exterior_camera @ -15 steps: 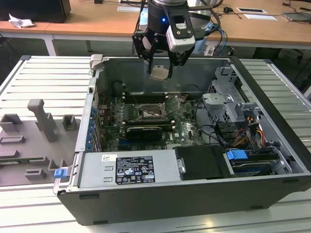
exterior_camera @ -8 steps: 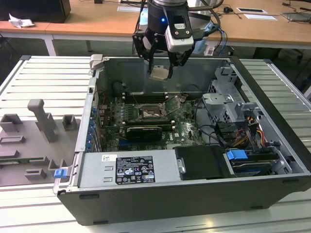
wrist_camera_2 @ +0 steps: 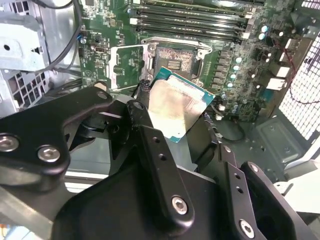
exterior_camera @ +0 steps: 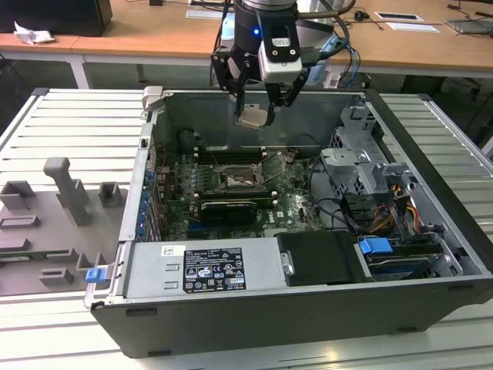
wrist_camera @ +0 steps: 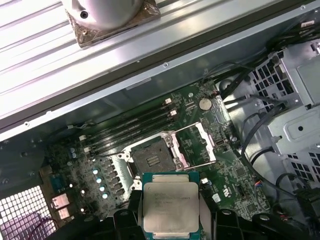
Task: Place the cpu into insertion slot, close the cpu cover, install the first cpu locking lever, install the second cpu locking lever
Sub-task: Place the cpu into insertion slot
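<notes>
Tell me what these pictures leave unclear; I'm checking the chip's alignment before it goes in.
- cpu underside: faces away in both wrist views.
- cpu's near edge: cut off by the picture's edge, first wrist view.
- insertion slot: partly behind the cpu in the second wrist view; contacts too small in the exterior view.

From my screen I see a pale ribbed metal table [exterior_camera: 54,116] under even light, with grey moulded holders [exterior_camera: 65,193] on it at the exterior view's left. Behind it stand wooden desks [exterior_camera: 154,35] carrying papers [exterior_camera: 412,26].
</notes>
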### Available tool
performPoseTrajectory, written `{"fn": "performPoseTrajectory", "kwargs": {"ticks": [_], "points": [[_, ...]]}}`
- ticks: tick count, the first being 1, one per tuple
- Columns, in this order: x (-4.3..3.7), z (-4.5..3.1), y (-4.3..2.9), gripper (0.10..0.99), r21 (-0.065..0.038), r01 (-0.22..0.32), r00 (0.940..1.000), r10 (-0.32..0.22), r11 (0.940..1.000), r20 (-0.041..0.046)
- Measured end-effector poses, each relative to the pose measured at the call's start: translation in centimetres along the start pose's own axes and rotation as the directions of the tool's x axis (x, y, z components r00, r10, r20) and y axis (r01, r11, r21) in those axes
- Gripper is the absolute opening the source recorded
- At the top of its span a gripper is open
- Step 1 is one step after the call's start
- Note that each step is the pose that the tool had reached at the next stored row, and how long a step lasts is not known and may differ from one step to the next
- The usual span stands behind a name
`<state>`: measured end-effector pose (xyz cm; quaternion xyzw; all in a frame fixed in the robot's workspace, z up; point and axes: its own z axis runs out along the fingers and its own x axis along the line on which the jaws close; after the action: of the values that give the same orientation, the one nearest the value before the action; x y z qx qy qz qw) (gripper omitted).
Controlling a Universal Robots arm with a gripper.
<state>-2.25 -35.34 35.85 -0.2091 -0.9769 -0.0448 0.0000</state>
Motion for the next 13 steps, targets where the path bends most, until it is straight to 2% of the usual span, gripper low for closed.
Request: {"fn": "performPoseTrajectory", "kwargs": {"ticks": [5, 13], "points": [[0.0, 0.11, -0.01, 0.537, -0.001, -0.049, 0.9988, 0.049, 0.9988, 0.0043], [-0.01, 0.53, -0.05, 0.537, -0.001, -0.052, 0.9986, 0.052, 0.9986, 0.0045]]}}
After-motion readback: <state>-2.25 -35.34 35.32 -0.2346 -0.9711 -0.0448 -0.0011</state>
